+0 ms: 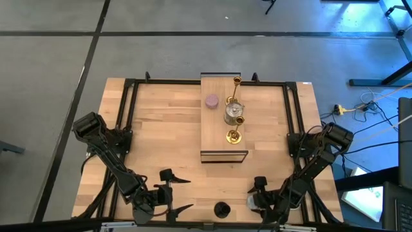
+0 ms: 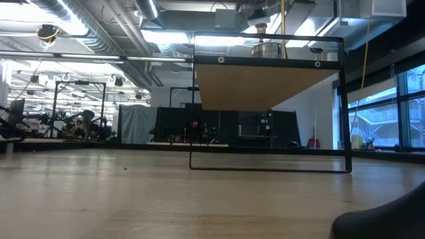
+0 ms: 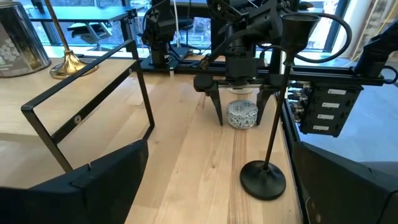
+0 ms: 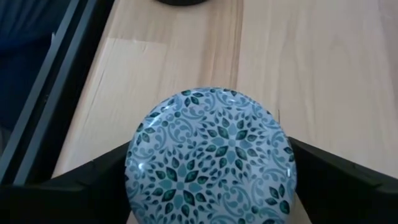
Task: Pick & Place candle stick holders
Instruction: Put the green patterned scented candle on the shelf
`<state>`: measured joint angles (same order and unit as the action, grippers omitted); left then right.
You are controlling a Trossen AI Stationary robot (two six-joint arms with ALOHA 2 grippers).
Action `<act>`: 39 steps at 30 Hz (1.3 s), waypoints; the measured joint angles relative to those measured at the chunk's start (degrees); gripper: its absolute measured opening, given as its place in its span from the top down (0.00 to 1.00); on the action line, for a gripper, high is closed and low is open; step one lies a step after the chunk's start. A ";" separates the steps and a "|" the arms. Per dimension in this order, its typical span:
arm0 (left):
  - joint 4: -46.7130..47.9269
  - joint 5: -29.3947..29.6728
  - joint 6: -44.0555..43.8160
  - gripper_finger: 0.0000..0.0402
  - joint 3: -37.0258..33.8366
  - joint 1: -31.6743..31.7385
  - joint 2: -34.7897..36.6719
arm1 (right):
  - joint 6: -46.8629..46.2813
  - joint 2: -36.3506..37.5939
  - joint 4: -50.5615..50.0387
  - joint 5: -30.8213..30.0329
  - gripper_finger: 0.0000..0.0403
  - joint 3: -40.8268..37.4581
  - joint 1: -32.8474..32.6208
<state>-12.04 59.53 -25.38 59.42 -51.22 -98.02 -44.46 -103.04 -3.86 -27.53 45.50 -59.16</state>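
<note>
The grey-blue patterned holder (image 4: 208,155) stands on the table near its front edge, right of centre. My right gripper (image 1: 256,196) is over it, open, with one finger close on each side; the left wrist view shows this too (image 3: 242,115). The black stemmed holder (image 3: 273,112) stands on its round base (image 1: 221,209) between my two grippers. My left gripper (image 1: 183,193) is open and empty near the front edge. On a raised wooden shelf (image 1: 215,138) stand the lilac-pink holder (image 1: 212,101), the tall gold one (image 1: 235,89), the silver one (image 1: 233,113) and the short gold one (image 1: 233,135). My right gripper's fingers (image 3: 217,111) come down from above and stand on either side of the grey-blue holder's round wall (image 3: 231,117). I cannot tell whether they touch it. The holder stands upright on the table.
The shelf's black wire frame (image 3: 87,106) stands on legs at the middle of the table, with open room under it (image 2: 265,133). Black rails (image 1: 125,122) run along the table's left and right sides. Bare wood lies between the shelf and the front edge.
</note>
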 joint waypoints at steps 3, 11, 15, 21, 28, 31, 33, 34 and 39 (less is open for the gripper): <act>-0.01 0.00 0.01 0.01 0.00 0.00 0.00 | -0.05 -0.03 -0.13 -0.36 0.15 0.00 0.06; -0.01 5.07 -0.85 0.01 0.00 0.00 0.00 | -0.07 -0.09 0.11 -1.40 0.26 0.00 1.92; 0.02 8.60 -2.81 0.01 0.00 -0.02 0.00 | -0.03 -0.09 0.18 -1.66 0.24 0.02 3.45; -0.01 8.57 -5.47 0.01 0.00 -0.04 0.15 | 4.61 -0.13 -1.66 -1.23 0.22 2.63 5.65; 0.62 10.32 -8.90 0.01 0.00 -0.11 0.17 | 9.06 -0.13 -13.88 -1.63 0.26 9.96 7.19; 1.58 10.32 -10.79 0.01 0.00 -0.13 0.17 | 9.96 -0.13 -19.07 -2.72 0.26 12.85 7.64; 2.78 10.32 -12.32 0.01 -0.02 -0.13 0.17 | 10.65 -0.13 -21.23 -2.96 0.24 14.63 7.96; 3.39 10.33 -13.28 0.01 -0.02 -0.11 0.17 | 10.99 -0.13 -22.36 -3.29 0.24 15.56 8.15; 7.79 11.71 -20.54 0.01 -0.02 -0.11 0.20 | 14.26 -0.11 -26.33 -5.92 0.26 19.93 8.22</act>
<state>-4.25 71.23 -45.92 59.40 -51.33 -97.82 -30.20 -103.15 -30.19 -33.45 65.42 -50.94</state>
